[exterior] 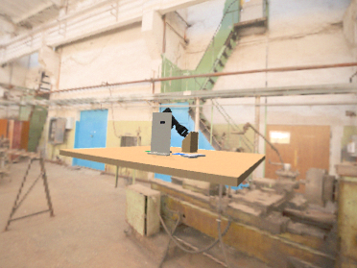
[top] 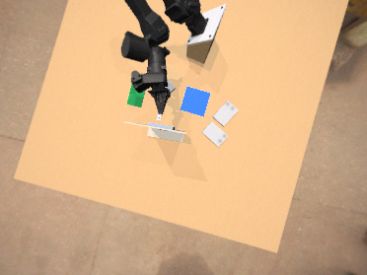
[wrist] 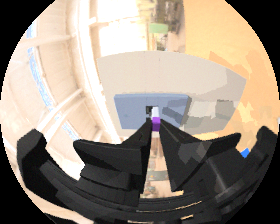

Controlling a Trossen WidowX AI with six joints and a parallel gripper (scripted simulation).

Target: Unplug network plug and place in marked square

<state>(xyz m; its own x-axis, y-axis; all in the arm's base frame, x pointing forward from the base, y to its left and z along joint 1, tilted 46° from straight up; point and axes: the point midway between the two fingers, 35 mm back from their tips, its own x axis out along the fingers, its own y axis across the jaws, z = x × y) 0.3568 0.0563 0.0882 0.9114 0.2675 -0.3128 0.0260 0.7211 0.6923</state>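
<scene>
Clenched in the jaws, by its rear end, the plug [top: 159,117] [wrist: 155,114]; apparently just clear of the socket [top: 157,125] [wrist: 131,107], at six o'clock from above; next, probably carry toward the blue square [top: 195,102] [wrist: 245,153], about two o'clock.

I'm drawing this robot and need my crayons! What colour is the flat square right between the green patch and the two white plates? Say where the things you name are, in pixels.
Blue [top: 195,102], clearest from the top.

We see a gap between the upright panel [top: 168,134] [exterior: 161,133] [wrist: 150,75] and the blue square [top: 195,102] [wrist: 245,153], and over that square nothing stands; the panel, though, walls off straight-ahead travel, and beyond the square two pale plates [top: 225,113] lie flat!
</scene>
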